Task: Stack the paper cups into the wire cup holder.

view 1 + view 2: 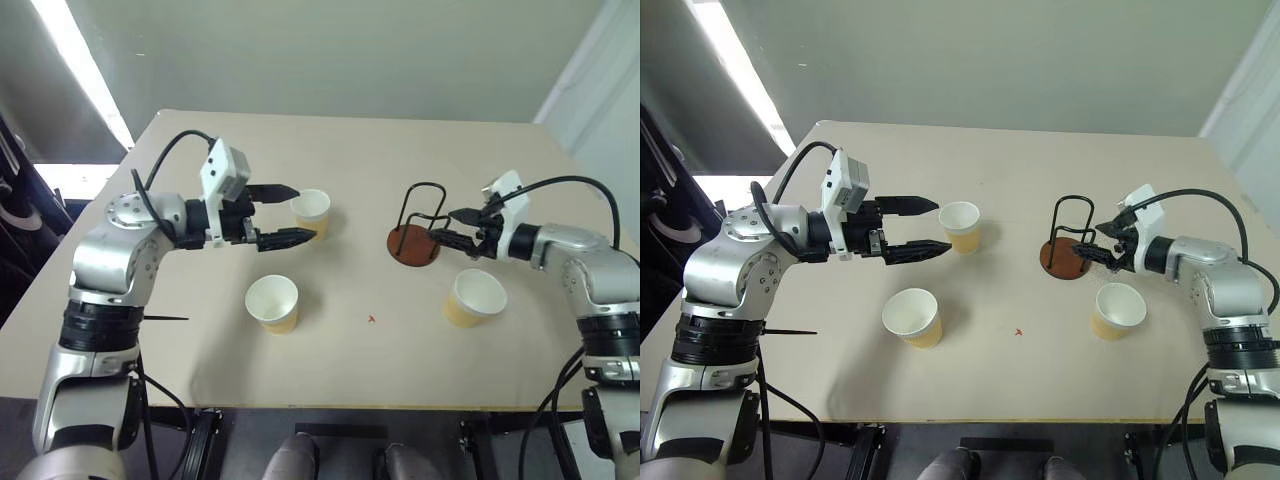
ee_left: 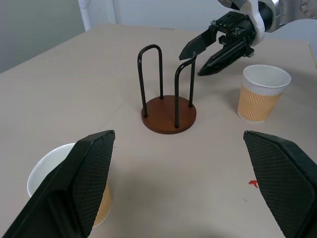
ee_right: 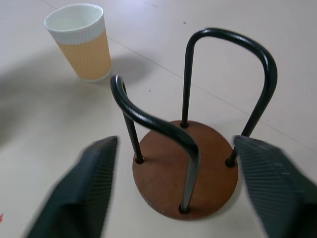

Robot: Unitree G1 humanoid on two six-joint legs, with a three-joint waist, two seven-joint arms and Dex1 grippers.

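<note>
Left eye view shows the wire cup holder point(image 1: 415, 235) upright right of the table's point(image 1: 350, 350) centre, empty. Right gripper point(image 1: 447, 226) sits just beside its right edge, fingers apart around a wire loop — a paper cup point(image 1: 474, 297) stands near, just in front of that arm. Left gripper point(image 1: 290, 213) hovers well left of the holder, fingers spread wide, tips at another cup point(image 1: 311, 212) without clamping it. A third cup point(image 1: 272, 302) stands nearer, unobstructed. A small red mark point(image 1: 371, 319) dots the tabletop.
</note>
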